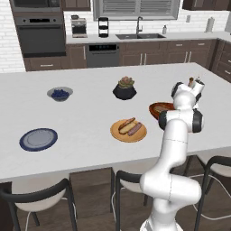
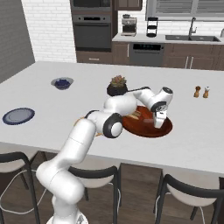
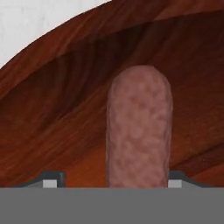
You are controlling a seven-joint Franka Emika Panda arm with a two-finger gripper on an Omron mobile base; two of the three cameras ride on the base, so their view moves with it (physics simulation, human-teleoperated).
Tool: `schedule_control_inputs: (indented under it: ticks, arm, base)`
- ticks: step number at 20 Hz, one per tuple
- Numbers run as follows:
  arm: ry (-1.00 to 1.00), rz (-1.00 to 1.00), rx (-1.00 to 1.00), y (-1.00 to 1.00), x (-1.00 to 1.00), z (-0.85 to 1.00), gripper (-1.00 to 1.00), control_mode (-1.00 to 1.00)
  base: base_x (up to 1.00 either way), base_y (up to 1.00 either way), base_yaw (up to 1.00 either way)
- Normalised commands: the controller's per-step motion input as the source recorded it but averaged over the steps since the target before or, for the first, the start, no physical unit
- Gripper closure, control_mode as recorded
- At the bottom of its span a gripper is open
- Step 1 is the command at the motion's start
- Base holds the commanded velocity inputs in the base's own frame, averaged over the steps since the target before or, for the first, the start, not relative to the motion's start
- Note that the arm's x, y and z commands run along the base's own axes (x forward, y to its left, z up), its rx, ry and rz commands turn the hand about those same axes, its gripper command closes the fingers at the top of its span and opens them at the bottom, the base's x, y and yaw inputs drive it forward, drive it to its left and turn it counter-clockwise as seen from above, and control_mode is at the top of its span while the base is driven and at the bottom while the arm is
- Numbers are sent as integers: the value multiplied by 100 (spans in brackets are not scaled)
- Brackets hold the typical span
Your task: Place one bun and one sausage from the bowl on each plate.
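My gripper (image 3: 113,183) reaches down into the wide red-brown bowl (image 3: 57,109), its fingers apart and straddling a pinkish sausage (image 3: 139,127); one fingertip (image 3: 50,180) still has a gap to it. From the right base view the gripper (image 2: 158,122) hangs over the bowl (image 2: 164,130), where a tan bun-like piece (image 2: 134,115) lies at the left side. The tan-orange plate (image 1: 118,134) holds a bun (image 1: 126,125) and a sausage (image 1: 135,130). Bare, the grey-blue plate (image 1: 38,139) sits far left.
A small grey bowl of blue berries (image 1: 60,93) and a black plant pot (image 1: 124,89) stand farther back on the white counter. Salt and pepper shakers (image 2: 201,92) stand to the right. Dark stools (image 1: 40,198) line the counter's near edge.
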Motion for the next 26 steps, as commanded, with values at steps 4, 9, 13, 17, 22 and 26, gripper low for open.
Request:
schedule_control_inputs:
  ticks: [4,9,13,17,22,26]
  arm:
    - [-11,0,0,30,-16,-30,100,-100]
    - [-22,0,0,44,-94,-18,100,-100]
    - [-41,0,-6,47,-100,51,100,-100]
    - [-29,0,-15,99,-100,94,100,-100]
    - [-9,12,-9,100,-63,100,100,-100]
    - [9,23,-8,100,-59,95,100,-100]
  base:
    - [0,0,0]
    - [0,0,0]
    - [0,0,0]
    - [0,0,0]
    - [0,0,0]
    - [0,0,0]
